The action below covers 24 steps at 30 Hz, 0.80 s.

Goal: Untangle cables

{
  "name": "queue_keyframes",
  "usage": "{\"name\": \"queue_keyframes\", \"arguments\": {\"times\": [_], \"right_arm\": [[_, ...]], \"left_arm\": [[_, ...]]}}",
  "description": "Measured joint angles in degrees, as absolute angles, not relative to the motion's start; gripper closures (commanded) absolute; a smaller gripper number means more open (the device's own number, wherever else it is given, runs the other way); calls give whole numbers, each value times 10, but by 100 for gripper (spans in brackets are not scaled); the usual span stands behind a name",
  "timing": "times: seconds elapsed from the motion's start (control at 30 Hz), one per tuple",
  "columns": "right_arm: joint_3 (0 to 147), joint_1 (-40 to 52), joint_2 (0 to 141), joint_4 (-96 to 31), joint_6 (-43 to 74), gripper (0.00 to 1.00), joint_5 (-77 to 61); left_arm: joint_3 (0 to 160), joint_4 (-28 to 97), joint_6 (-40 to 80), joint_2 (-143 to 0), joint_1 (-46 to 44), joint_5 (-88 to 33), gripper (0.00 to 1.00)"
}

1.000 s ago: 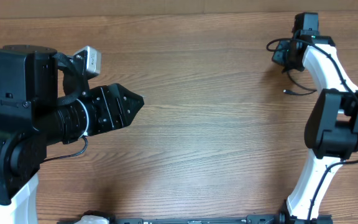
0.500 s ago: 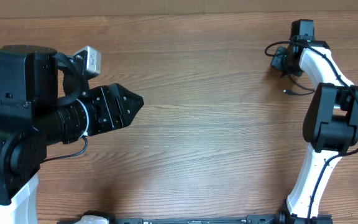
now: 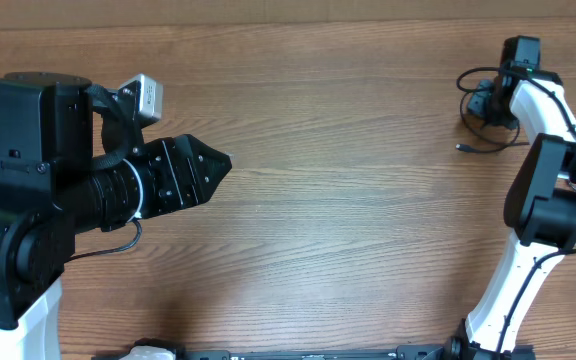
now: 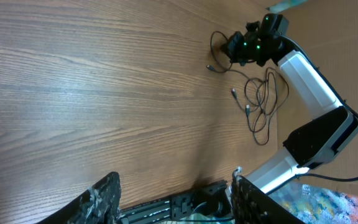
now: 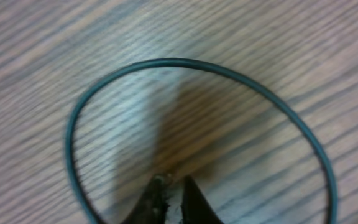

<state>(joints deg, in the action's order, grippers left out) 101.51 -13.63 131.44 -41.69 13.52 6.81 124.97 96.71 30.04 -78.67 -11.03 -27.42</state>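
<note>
Left wrist view: nearest the lens, the left gripper [image 4: 174, 180] is held with its fingers wide apart and nothing between them, above the bare wood of the table [image 4: 92, 81]. Farther off, the cables [image 4: 261, 106] are seen as thin black cords lying in loose, overlapping loops just beside the white right arm [image 4: 306, 71], with small plug ends pointing out over the open wood. In the right wrist view the right gripper [image 5: 171, 186] is shown with its tips almost together, only a slit between them, and one cord curves as a ring on the wood around and beyond them. Whether a strand is pinched there cannot be told. From overhead, the right gripper has been carried toward the table's right side over the last second, and only the arm's own cable has gone with it, while the plug end [image 3: 460, 148] has stayed where it lay. The left arm has not stirred. It is judged that no strand is being drawn out of the heap, and the cords remain crossed, so the untangling is far from done.
</note>
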Motion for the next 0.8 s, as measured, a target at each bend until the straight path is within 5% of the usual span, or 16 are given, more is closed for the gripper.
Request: {"name": "queue_keyframes", "arguments": {"times": [0.13, 0.67, 0.7, 0.77, 0.8], "right_arm": [[1013, -138, 1314, -434, 124, 58, 69], [1011, -128, 1313, -486, 200, 51, 74], [1011, -128, 1313, -486, 202, 56, 75], [1011, -128, 1313, -484, 205, 96, 75], [1011, -128, 1313, -481, 211, 96, 75]], "left_arm": [[1250, 967, 300, -787, -110, -274, 44], [1250, 967, 297, -787, -110, -274, 43], [1250, 967, 297, -787, -110, -274, 42], [1250, 967, 296, -787, -110, -274, 41], [1250, 967, 296, -787, -110, -274, 41]]}}
